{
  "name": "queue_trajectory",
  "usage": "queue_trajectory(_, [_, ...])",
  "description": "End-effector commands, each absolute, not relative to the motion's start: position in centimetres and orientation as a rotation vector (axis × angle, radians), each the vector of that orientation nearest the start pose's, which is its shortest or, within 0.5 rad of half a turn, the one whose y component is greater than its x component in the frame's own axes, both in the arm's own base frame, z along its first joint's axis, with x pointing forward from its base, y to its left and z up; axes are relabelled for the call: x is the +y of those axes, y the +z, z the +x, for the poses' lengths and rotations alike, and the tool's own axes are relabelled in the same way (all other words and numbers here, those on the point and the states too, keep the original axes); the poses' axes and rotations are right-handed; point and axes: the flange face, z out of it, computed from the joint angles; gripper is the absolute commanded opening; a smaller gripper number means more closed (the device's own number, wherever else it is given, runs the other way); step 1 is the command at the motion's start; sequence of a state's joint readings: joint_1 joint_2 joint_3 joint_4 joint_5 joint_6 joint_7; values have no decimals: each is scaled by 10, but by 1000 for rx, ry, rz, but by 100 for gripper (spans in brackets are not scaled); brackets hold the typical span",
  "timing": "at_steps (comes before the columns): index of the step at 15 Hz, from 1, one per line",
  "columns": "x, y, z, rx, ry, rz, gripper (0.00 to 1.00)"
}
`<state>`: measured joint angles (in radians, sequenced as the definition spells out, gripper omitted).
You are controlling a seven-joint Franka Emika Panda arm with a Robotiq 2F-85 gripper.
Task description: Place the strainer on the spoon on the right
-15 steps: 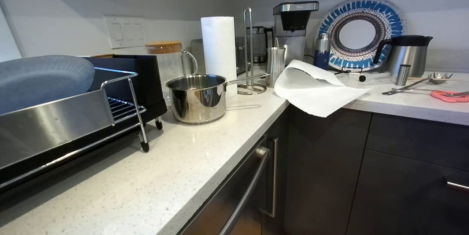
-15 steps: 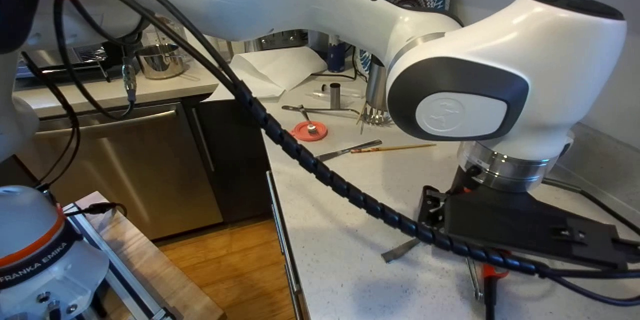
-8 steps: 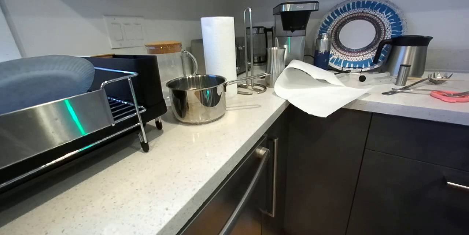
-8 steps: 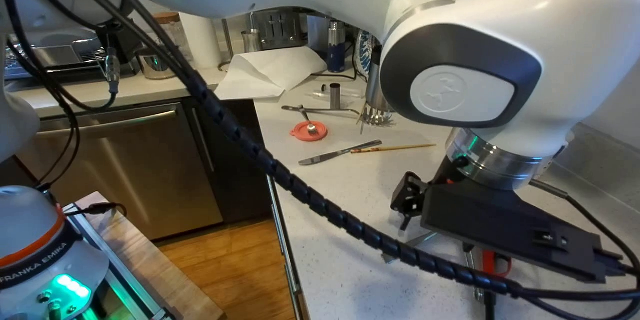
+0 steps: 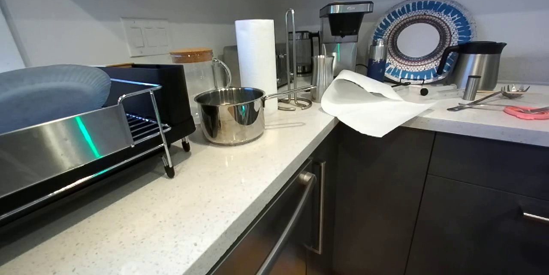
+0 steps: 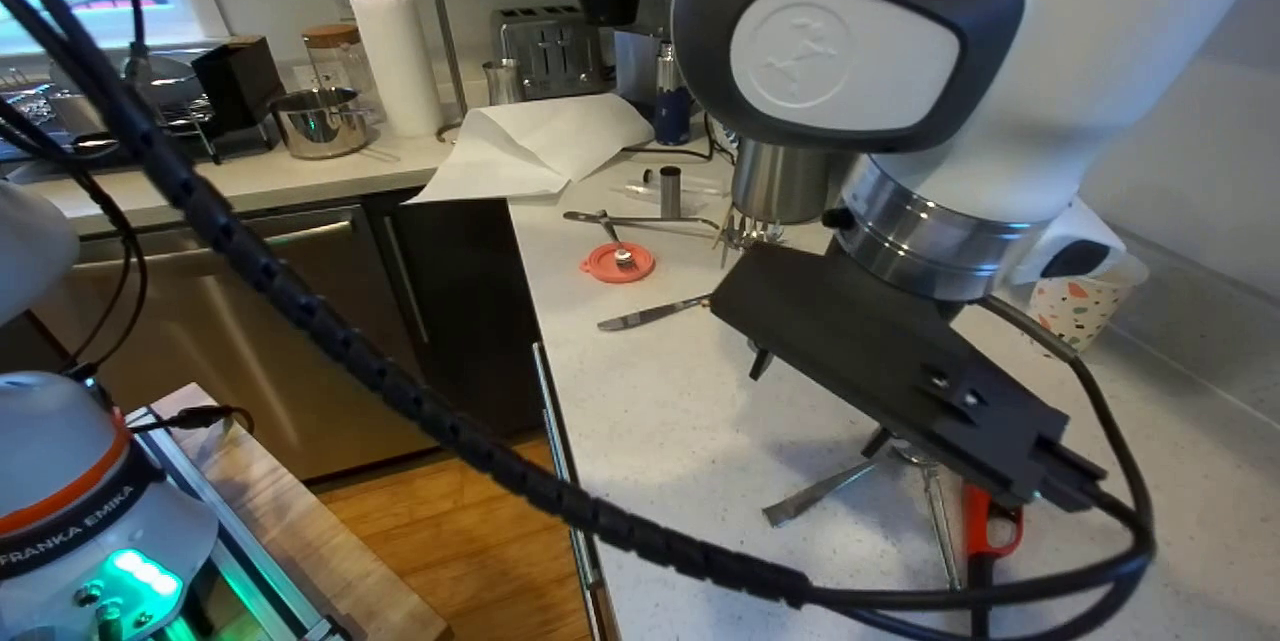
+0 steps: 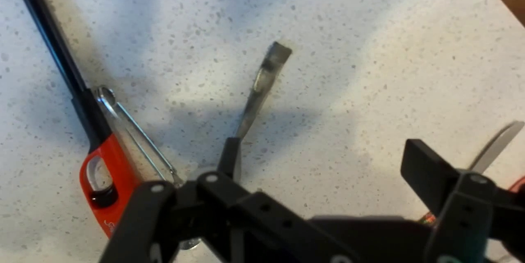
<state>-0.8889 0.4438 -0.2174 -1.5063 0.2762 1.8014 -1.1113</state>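
My gripper (image 6: 817, 403) hangs above the counter in an exterior view. In the wrist view the gripper (image 7: 328, 154) has its black fingers wide apart, with mostly bare counter between them. A metal utensil with a flat, widening handle (image 7: 262, 86) lies by the left finger; its head is hidden, so I cannot tell whether it is the spoon. The same handle shows in an exterior view (image 6: 815, 493). A metal tool with a thin wire handle (image 7: 143, 136) lies beside the red lighter, also in an exterior view (image 6: 940, 531). Its head is mostly hidden; it may be the strainer.
A red and black lighter (image 7: 112, 177) lies beside the wire handle. A knife (image 6: 650, 314), a pink lid (image 6: 605, 266) with a fork on it, a steel tube (image 6: 670, 193) and white paper (image 6: 545, 146) are farther back. A spotted cup (image 6: 1080, 311) stands near the wall.
The arm and gripper have moved left and farther back in an exterior view and turned, uncovering more of the lighter, the wire-handled tool and the cup. The robot base light has turned green.
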Motion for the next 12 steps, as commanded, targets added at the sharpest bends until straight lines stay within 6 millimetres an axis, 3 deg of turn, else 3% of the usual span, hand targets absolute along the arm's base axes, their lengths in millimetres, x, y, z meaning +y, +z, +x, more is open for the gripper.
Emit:
queue_trajectory(1, [-543, 414, 338, 329, -186, -2896, 100])
queue_trajectory(6, [-502, 416, 340, 578, -210, -2876, 100])
queue_trajectory(10, [-473, 407, 345, 822, -271, -2944, 100])
queue_trajectory(12, [-460, 401, 349, 849, -235, -3027, 100])
